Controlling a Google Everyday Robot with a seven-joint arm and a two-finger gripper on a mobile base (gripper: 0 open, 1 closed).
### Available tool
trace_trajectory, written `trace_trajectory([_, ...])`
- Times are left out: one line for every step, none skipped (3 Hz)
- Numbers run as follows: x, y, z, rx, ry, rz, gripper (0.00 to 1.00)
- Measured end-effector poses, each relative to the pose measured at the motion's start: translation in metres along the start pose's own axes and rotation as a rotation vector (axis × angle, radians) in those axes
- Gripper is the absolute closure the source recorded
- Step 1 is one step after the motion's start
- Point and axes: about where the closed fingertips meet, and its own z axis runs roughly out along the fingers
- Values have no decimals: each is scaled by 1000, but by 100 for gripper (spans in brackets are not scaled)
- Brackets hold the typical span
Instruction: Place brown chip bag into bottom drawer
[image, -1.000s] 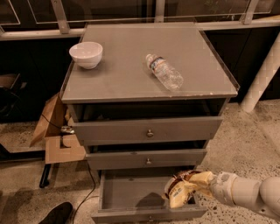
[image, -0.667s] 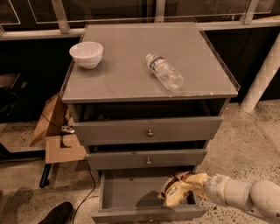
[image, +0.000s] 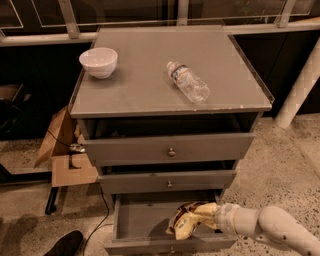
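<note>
The brown chip bag, crumpled, yellow-cream with dark brown patches, hangs inside the open bottom drawer toward its right side. My gripper comes in from the lower right on a white arm and is shut on the right end of the bag, just over the drawer's right part. The drawer is pulled out, its grey floor bare on the left. Whether the bag touches the drawer floor I cannot tell.
A white bowl and a clear water bottle lie on the cabinet top. Two wider drawers sit above, slightly open. Cardboard and a cable lie on the left floor; a white post stands at right.
My gripper has moved left and lower with the chip bag, carrying it further over the inside of the open bottom drawer.
</note>
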Motion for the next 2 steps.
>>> trace_trajectory([-6, 12, 40, 28, -66, 6, 100])
trace_trajectory([-2, 13, 47, 37, -60, -9, 100])
